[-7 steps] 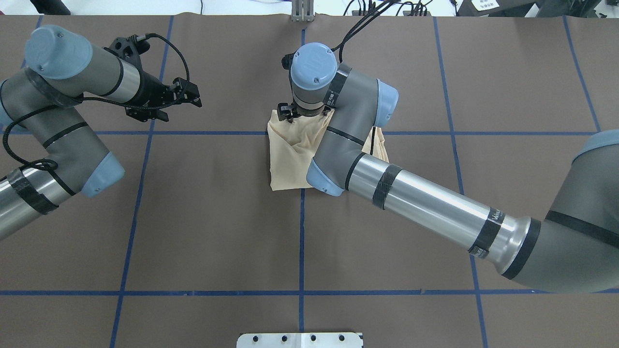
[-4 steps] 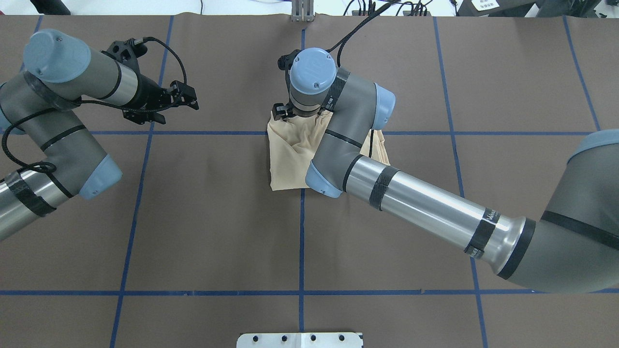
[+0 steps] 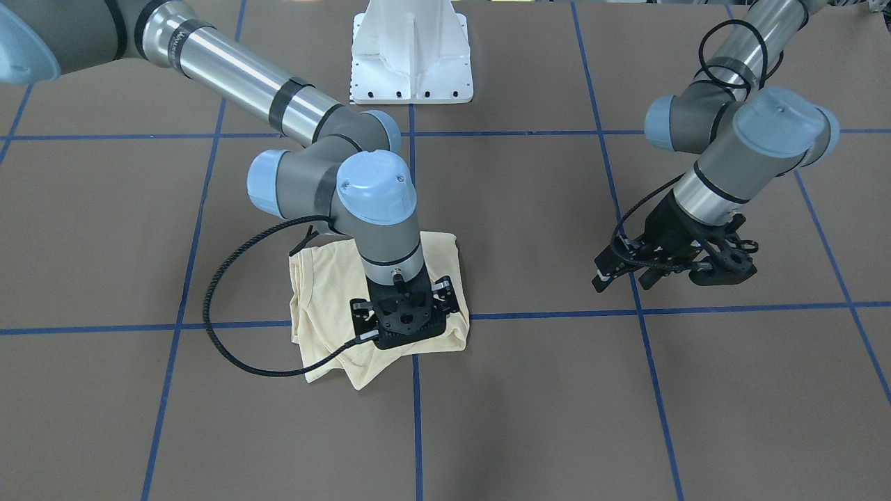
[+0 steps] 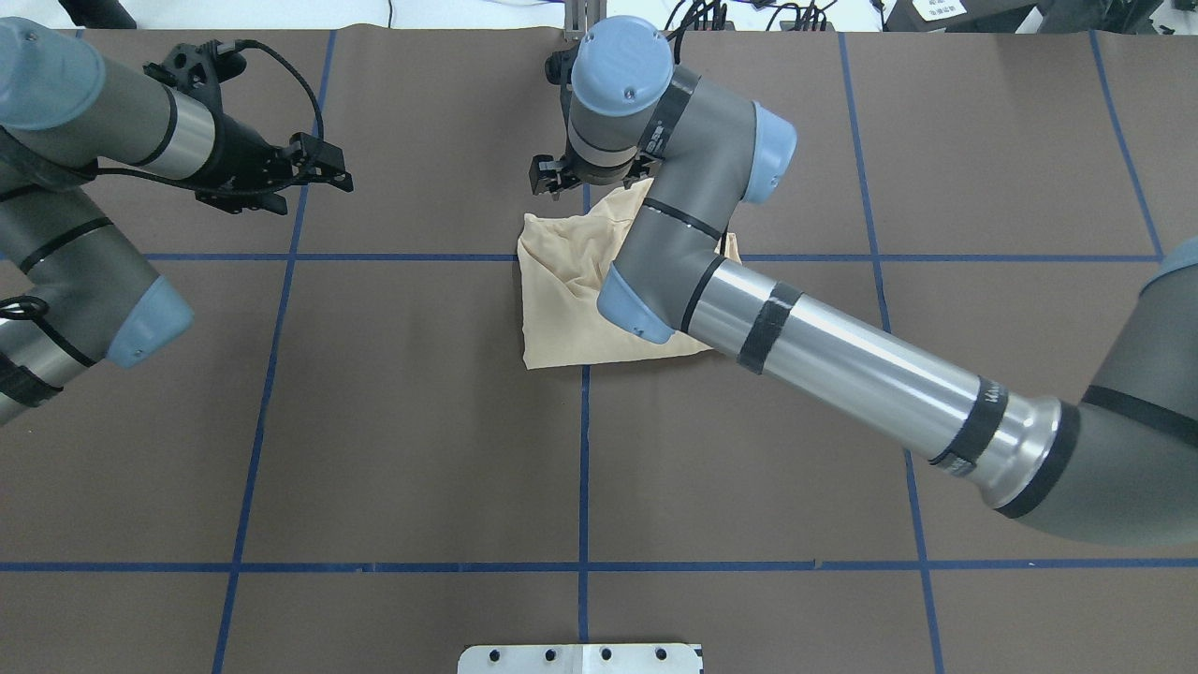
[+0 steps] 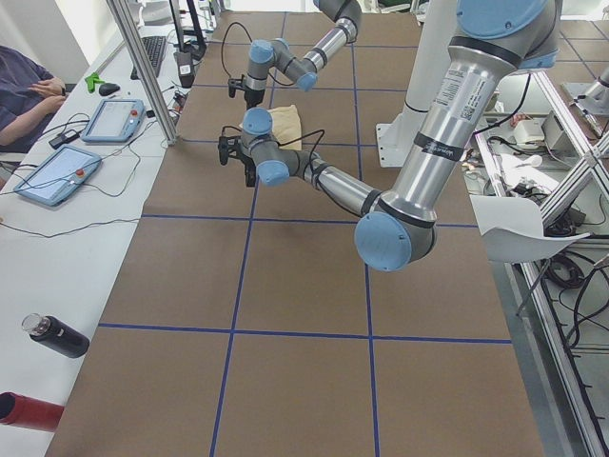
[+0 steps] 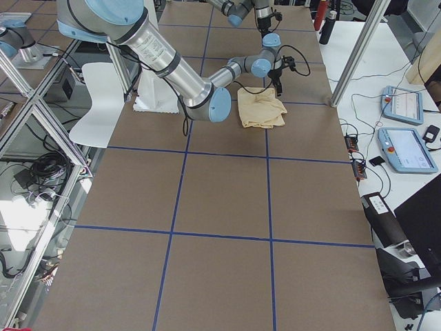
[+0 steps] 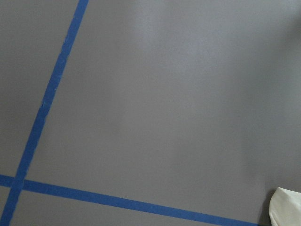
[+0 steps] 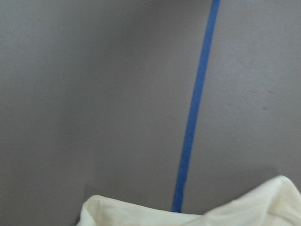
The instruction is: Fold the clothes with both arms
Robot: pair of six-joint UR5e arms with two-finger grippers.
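Note:
The pale cream shirt [image 4: 566, 300] lies in a folded, wrinkled bundle at the table's middle; it also shows in the front view [image 3: 324, 292]. Its print is hidden. My right gripper [image 4: 590, 183] points down just above the shirt's far edge [image 3: 407, 323]. Its jaws look spread and it holds nothing. The right wrist view shows only the shirt's edge [image 8: 188, 214] and bare table. My left gripper [image 4: 332, 168] is open and empty, hovering over bare table far to the shirt's left [image 3: 619, 282].
Blue tape lines [image 4: 583, 468] divide the brown table into squares. The white base pedestal [image 3: 411, 49] stands at the robot's side. Tablets [image 5: 114, 119] and bottles [image 5: 57, 335] lie on the operators' bench beyond the far edge.
My right gripper has lifted off the shirt's far edge and moved toward the far side; the shirt stays down. My left gripper has drawn back further left and away.

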